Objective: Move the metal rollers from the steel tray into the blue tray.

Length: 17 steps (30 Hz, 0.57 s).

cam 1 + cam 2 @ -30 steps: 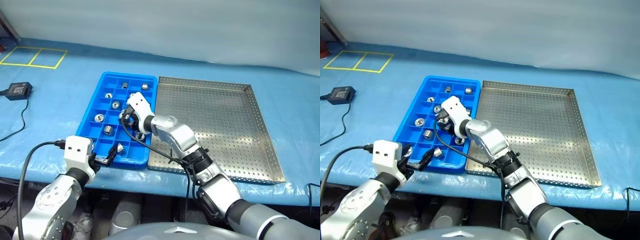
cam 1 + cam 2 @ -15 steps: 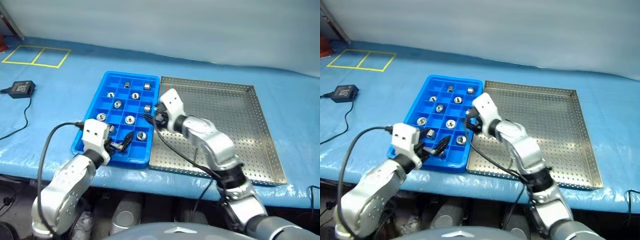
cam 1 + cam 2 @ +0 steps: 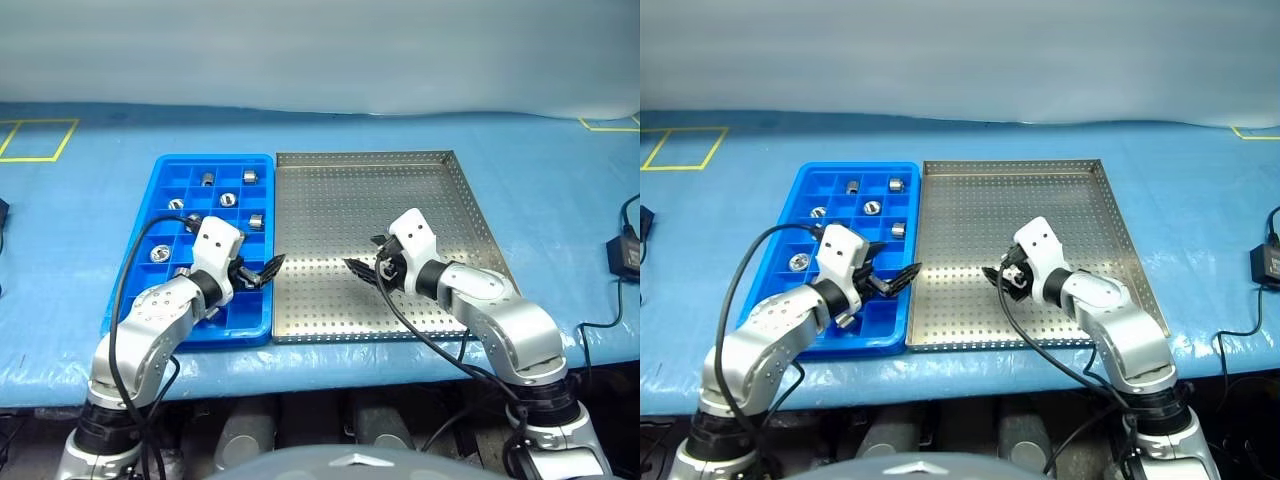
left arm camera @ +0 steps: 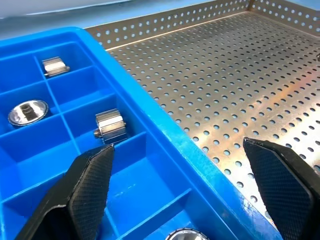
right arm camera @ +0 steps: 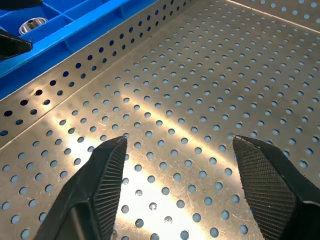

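Looked finished: metal rollers (image 3: pixel 255 220) all sat in the blue tray (image 3: pixel 145 225), left of centre; steel tray (image 3: pixel 420 190) at centre lay bare. Left gripper (image 3: pixel 262 270) and right gripper (image 3: pixel 362 268) gaped, holding nothing. Probably called for a final check. Left wrist view showed roller facets.

Steel tray (image 3: pixel 420 190) floor bare; both arms reach over near rim.
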Available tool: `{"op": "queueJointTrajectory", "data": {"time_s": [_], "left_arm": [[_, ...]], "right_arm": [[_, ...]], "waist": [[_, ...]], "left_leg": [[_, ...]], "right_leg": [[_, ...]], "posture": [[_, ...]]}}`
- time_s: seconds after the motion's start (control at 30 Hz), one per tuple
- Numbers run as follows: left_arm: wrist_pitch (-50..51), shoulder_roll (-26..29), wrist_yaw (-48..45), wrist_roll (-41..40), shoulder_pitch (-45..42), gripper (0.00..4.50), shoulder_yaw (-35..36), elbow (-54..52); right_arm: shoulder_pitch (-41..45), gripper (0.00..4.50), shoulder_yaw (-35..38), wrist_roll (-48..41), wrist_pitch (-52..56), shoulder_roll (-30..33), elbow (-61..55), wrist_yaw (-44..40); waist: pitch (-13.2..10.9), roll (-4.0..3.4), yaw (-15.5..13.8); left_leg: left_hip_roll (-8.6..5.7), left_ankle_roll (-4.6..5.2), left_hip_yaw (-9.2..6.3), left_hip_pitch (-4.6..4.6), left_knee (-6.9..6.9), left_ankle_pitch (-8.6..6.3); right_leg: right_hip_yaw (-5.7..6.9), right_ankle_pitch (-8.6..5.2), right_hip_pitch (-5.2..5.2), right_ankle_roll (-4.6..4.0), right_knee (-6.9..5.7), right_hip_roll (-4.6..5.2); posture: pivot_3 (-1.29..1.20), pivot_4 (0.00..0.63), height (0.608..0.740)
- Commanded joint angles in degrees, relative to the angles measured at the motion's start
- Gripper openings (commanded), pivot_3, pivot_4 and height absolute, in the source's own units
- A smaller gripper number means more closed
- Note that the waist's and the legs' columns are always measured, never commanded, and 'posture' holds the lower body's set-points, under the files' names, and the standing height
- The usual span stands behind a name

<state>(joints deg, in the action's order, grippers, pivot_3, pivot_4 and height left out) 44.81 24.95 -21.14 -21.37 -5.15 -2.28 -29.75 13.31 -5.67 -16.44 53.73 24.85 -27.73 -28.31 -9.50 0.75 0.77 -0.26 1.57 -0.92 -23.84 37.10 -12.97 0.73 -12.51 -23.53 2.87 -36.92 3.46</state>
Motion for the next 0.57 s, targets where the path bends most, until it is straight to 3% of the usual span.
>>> {"op": "queueJointTrajectory", "data": {"time_s": [0.03,0.57], "left_arm": [[-1.38,0.45,-0.91,0.40,0.16,4.50,-0.01,-0.46],[-1.09,-0.17,-0.94,0.67,0.25,4.50,0.02,-0.86]], "right_arm": [[0.97,4.36,1.36,-1.00,0.42,-1.09,-2.53,1.71],[1.00,4.36,0.37,-1.28,-0.56,-0.62,-3.07,2.85]], "waist": [[0.00,0.00,0.00],[0.00,0.00,0.03]], "left_leg": [[0.00,0.01,0.00,0.00,0.02,0.00],[-0.03,0.03,0.02,-0.01,0.07,0.01]], "right_leg": [[0.00,0.00,0.01,0.00,0.00,0.00],[-0.06,0.07,0.01,0.11,0.00,0.01]], "posture": [[-0.04,0.150,0.740],[-0.05,0.150,0.740]]}}
